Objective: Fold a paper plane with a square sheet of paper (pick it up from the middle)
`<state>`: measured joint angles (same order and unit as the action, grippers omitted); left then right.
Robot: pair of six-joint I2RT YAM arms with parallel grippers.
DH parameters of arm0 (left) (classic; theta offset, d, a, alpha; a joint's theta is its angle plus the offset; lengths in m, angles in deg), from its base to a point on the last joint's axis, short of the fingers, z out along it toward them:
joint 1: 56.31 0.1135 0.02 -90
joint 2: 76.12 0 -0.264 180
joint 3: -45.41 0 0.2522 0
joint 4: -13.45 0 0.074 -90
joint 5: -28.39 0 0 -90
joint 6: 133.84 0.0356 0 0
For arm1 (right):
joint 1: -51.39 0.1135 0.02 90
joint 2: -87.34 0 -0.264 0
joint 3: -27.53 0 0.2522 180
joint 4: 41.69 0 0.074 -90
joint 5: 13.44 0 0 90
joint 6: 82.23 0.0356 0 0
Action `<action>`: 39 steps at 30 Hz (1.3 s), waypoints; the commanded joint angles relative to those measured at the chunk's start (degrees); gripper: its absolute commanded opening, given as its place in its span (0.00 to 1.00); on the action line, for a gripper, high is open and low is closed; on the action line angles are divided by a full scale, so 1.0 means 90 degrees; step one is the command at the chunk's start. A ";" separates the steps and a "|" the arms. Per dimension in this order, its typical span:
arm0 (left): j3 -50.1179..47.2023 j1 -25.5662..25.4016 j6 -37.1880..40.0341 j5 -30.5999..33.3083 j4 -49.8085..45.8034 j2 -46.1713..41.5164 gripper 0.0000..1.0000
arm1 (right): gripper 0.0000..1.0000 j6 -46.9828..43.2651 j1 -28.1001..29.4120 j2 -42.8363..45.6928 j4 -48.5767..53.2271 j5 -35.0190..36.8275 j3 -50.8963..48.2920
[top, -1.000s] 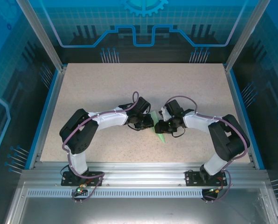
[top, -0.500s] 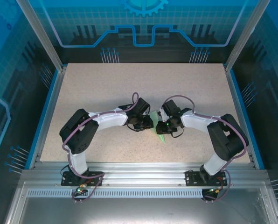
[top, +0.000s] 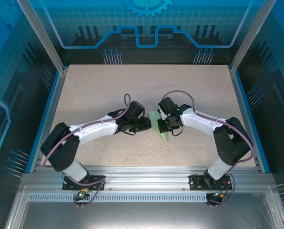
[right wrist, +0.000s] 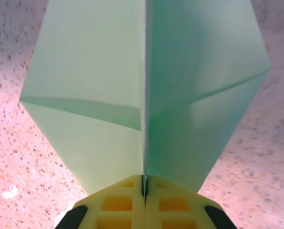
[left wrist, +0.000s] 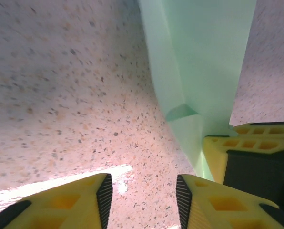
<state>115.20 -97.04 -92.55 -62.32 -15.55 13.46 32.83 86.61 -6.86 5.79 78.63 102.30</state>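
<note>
One paper plane [right wrist: 147,95] at the middle of the desk [top: 108,90], lengthwise crease clamped in the right pincer [right wrist: 144,185], fingers together. Left pincer [left wrist: 144,191]: fingers apart, just beside the plane's edge. Top view: open desk all round. Right wrist view: crease grip.

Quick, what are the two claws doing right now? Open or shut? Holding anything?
Left claw: open, holding nothing.
Right claw: shut on the paper plane.
</note>
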 commanded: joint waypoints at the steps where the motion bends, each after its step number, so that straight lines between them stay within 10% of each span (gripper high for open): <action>1: -0.0353 0.0104 -0.0219 0.0810 -0.0210 -0.0476 0.46 | 0.03 0.0255 0.0191 0.0050 0.0793 0.1186 0.0563; 39: -0.1707 0.0512 -0.0700 0.1115 -0.0054 -0.1819 0.55 | 0.18 0.0663 0.0118 -0.2461 0.0769 0.0912 0.1933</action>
<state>99.81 -92.82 -97.97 -52.20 -15.49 -3.11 38.03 87.73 -26.75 13.13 88.51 118.78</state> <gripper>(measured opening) 0.553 0.182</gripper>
